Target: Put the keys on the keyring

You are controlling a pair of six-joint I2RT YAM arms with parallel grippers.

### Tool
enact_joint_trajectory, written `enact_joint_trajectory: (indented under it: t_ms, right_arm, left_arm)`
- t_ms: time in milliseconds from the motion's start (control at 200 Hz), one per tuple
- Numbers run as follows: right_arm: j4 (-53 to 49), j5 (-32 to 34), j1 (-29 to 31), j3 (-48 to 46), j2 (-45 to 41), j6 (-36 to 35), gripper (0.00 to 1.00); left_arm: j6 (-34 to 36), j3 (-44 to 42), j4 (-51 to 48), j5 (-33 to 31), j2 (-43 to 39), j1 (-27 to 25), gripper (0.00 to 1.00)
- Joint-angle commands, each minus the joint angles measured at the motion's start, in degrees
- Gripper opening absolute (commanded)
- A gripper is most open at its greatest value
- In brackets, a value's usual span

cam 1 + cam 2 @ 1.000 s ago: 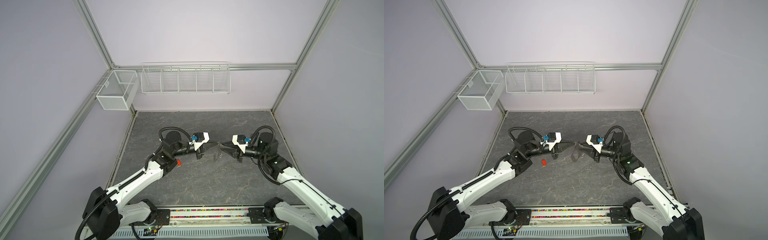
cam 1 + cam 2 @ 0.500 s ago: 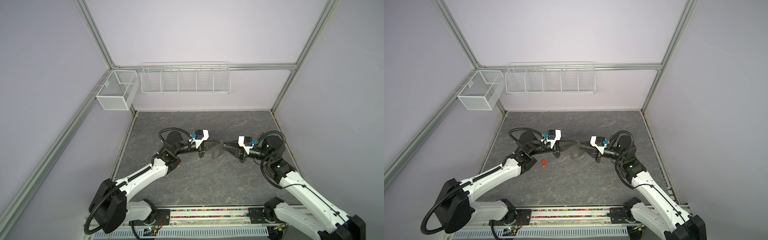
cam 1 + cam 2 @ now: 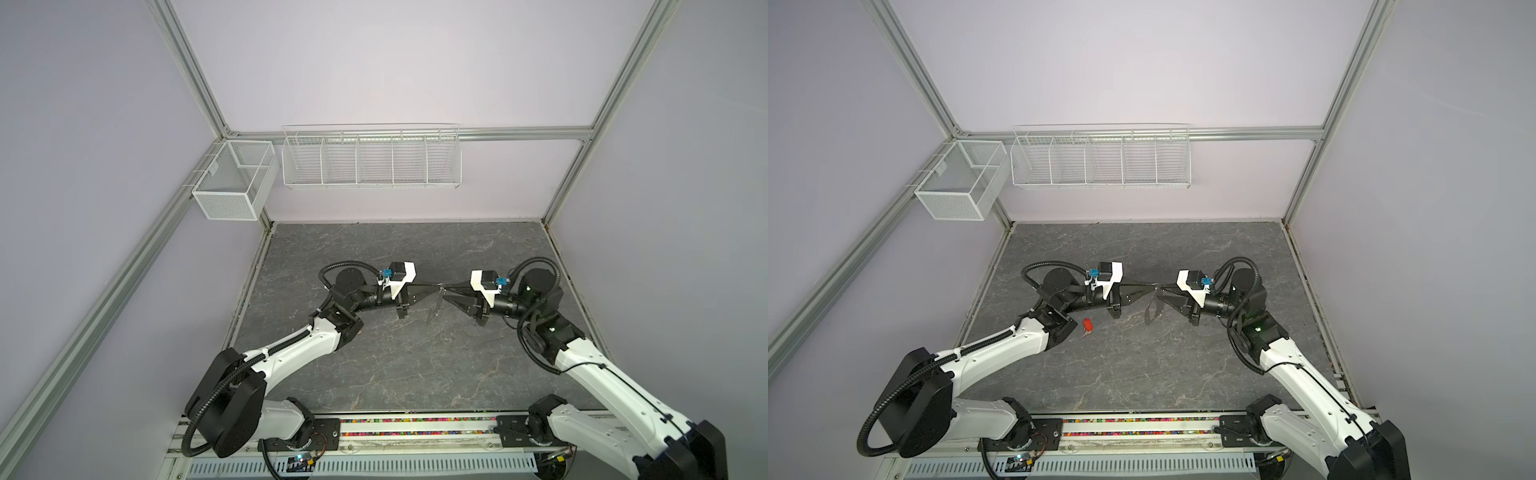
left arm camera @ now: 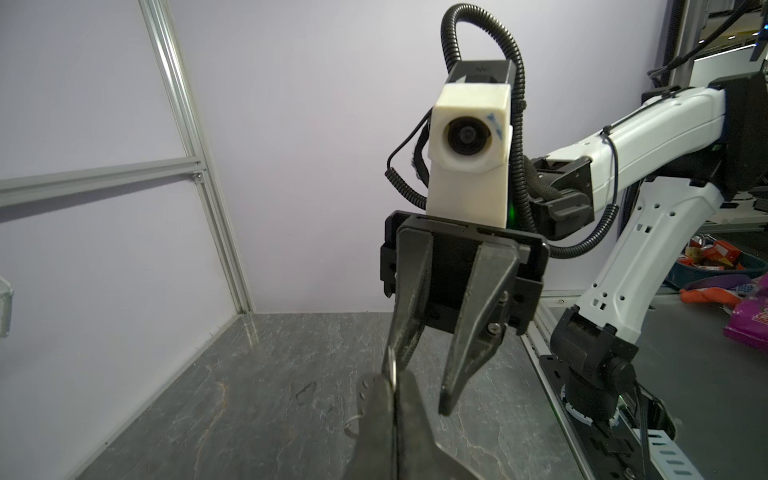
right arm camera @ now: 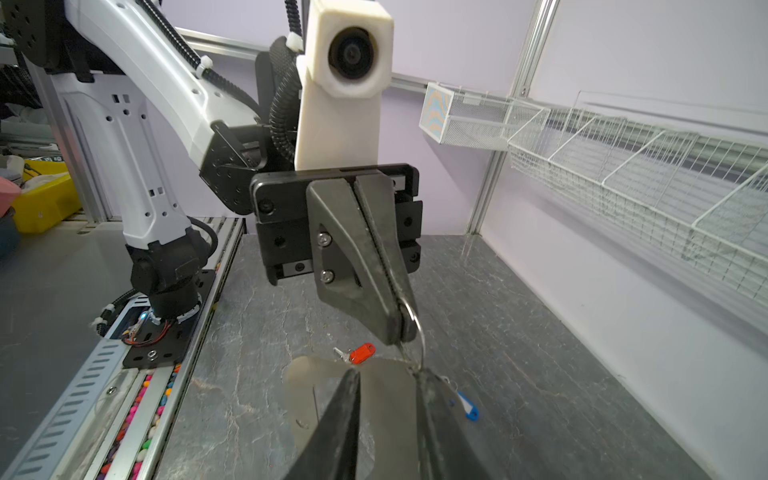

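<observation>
Leftward, the orange-red-tagged silver metal key (image 3: 1086,324) lies on the grey marbled tabletop (image 3: 1142,374). Mid-frame, the left gripper (image 3: 1155,286) is clamped on a ring of the flat dark-grey elongated keyring (image 3: 1149,316), which hangs long-axis downward above open table; the right gripper (image 3: 1163,289), jaws part-spread, seemingly touches it.

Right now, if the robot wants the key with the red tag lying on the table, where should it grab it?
Grab the red-tagged key by its oblong plastic tag, which is chunkier than the thin silver blade. It lies flat on the table, so the fingers should probably come straight down from above and close across the tag's narrow width.
</observation>
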Motion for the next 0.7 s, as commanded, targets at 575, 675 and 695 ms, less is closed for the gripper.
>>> enact_joint_trajectory:
  t_ms: [575, 675, 695]
  right_arm:
    - [-6.43, 8.84, 2.25, -11.45, 2.97, -0.98, 0.27]
    - [-5.93, 7.76, 2.4, -11.58, 4.65, -1.0, 0.27]
    - [-5.96, 7.56, 2.51, -11.53, 4.89, -1.07, 0.27]
  left_arm:
    - [-2.27, -19.72, 27.54, -6.92, 14.8, -0.34, 0.0]
    - [-3.63, -20.15, 31.87, -6.71, 17.92, -0.3, 0.0]
    - [-3.96, -20.22, 32.55, -6.71, 18.48, -0.34, 0.0]
